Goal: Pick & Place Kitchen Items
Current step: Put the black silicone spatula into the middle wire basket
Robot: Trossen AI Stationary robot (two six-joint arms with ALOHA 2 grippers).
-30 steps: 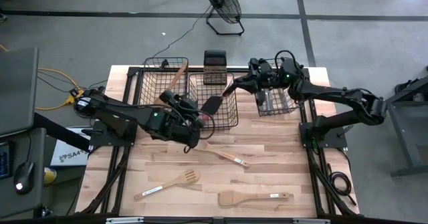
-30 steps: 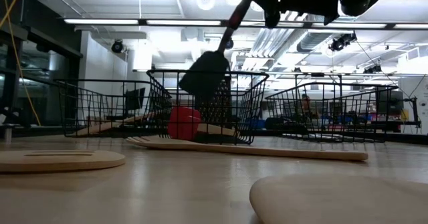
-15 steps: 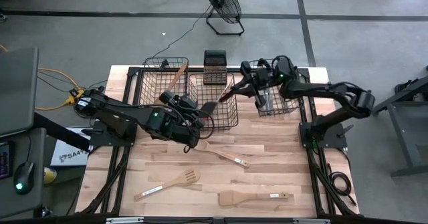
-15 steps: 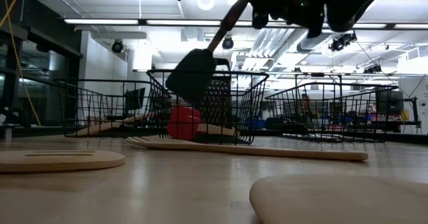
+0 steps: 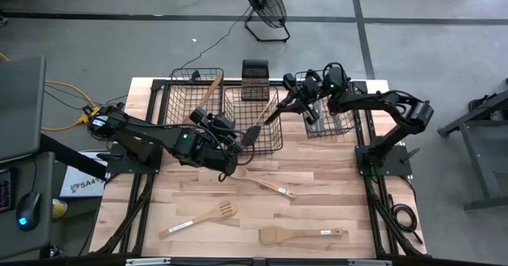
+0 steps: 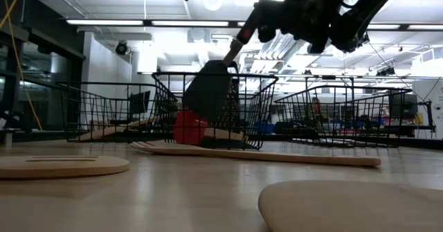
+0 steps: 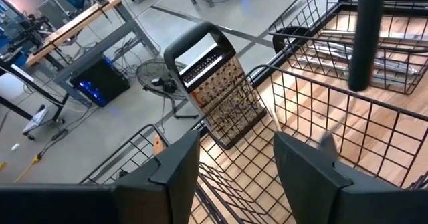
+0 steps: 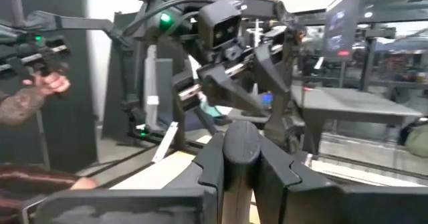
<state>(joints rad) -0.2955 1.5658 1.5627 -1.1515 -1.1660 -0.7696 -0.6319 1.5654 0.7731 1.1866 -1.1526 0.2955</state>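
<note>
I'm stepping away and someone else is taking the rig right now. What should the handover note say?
Right gripper: shut on the black spatula, its handle clamped, blade hanging into the middle basket.
Left gripper: open, empty, waiting at that basket's near left corner.
Done: a wooden utensil in the left basket, a red utensil in the middle basket, metal cutlery in the right basket.
Left: release the black spatula, then clear the three wooden utensils on the table: wooden spoon, slotted wooden spatula, flat wooden spatula.

Overhead, table-level, two wrist cameras
</note>
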